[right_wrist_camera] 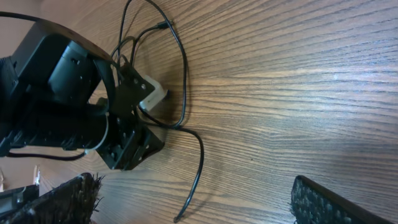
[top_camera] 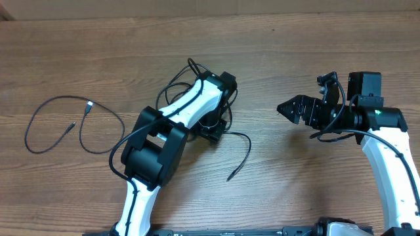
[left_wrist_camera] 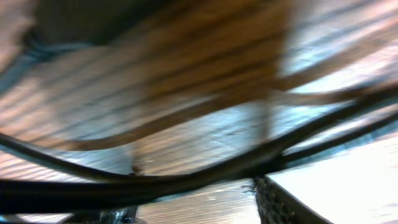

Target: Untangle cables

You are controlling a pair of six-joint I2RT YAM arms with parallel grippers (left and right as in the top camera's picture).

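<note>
1. My left pincer is down in the knot of cables near the middle of the table. My left wrist view is a blur of black cords running right across the lens, with one ridged pad at the lower edge. I cannot tell whether that pincer is clamped on a cord or just resting among them.
2. My right pincer hangs well to the right of the knot. Its jaws are spread wide and hold nothing.
3. One separate cable lies in an open loop at far left, with a light tip inside the loop. I judge that one to be already freed.
4. A loose tail curves out of the knot towards my right side.
5. To do this step well, I should pinch a single strand, not a bundle. Then I should draw it slowly along its own curve, and my right pincer could take the tail to steady it.
6. The cords are thin, black, smooth and limp. They slide easily on the wood grain, but the loops can tighten if jerked.
</note>
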